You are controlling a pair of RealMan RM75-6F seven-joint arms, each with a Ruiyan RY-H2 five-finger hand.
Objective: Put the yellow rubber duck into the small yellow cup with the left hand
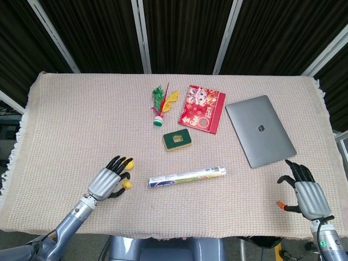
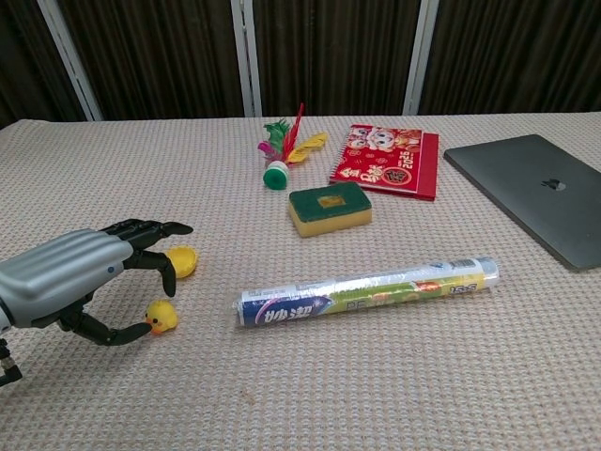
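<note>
left hand (image 2: pixel 66 282) fingers apart, thumb touching duck (image 2: pixel 161 317) | calendar (image 2: pixel 387 160) reads 2026

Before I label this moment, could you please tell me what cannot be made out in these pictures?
- Left robot hand: in both views, whether it grips the duck or only touches it is unclear.
- Cup: partly behind the fingers in the chest view; small in the head view.
- Right robot hand: outside the chest view; the head view shows only its back.
- Laptop: cut by the chest view's right edge.
</note>
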